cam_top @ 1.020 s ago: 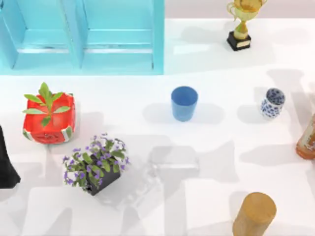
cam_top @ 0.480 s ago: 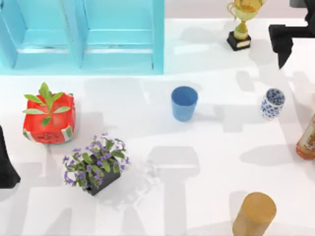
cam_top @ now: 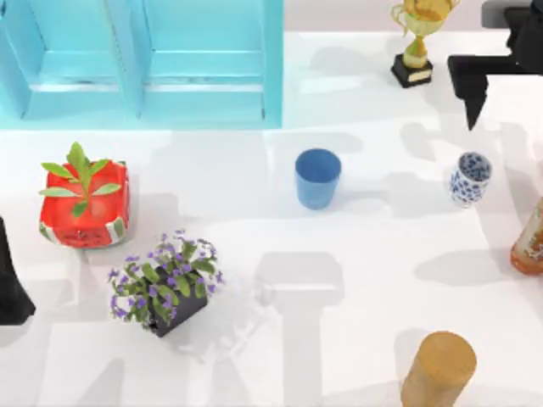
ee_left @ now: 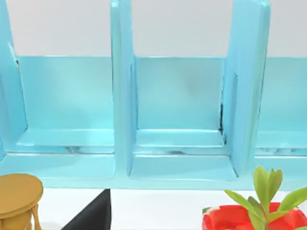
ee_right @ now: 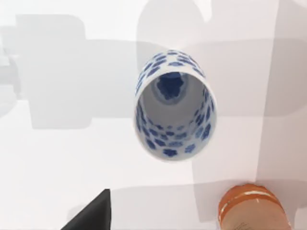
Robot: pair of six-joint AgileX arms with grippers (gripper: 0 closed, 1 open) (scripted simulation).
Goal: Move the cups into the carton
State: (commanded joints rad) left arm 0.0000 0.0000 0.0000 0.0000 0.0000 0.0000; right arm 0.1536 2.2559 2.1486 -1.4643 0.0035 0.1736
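Right gripper [cam_top: 472, 85] up at the far right of the top view, dark and hanging above the table [cam_top: 373, 280], beyond the white cup with dark-blue pattern [cam_top: 469, 178] and apart from it. Fingers not clear enough to read: cannot tell whether spread or pressed together. Nothing seen held, nothing seen touched.

White cup with dark-blue pattern upright on the table at the right side, mouth open upward. In the right wrist view, seen straight down its mouth [ee_right: 175, 105], blue flower print on the inside floor and wall, an orange-brown bottle [ee_right: 253, 210] just beside it. Same bottle at the top view's right edge [cam_top: 530, 242], near the patterned cup.

Plain blue cup [cam_top: 317, 178] upright near the table's middle, well apart from the patterned one.

Light-blue carton [cam_top: 140, 64] at the far left, its compartments [ee_left: 180, 110] open toward the left wrist camera. Neither cup inside it.

Left arm [cam_top: 10, 280] parked at the left edge.

Elsewhere: gold trophy [cam_top: 417, 42] on a black base beside the carton, red pot with a green plant [cam_top: 83, 203], dark pot of purple flowers [cam_top: 165, 284], a tan cylinder [cam_top: 439, 369] at the near edge.
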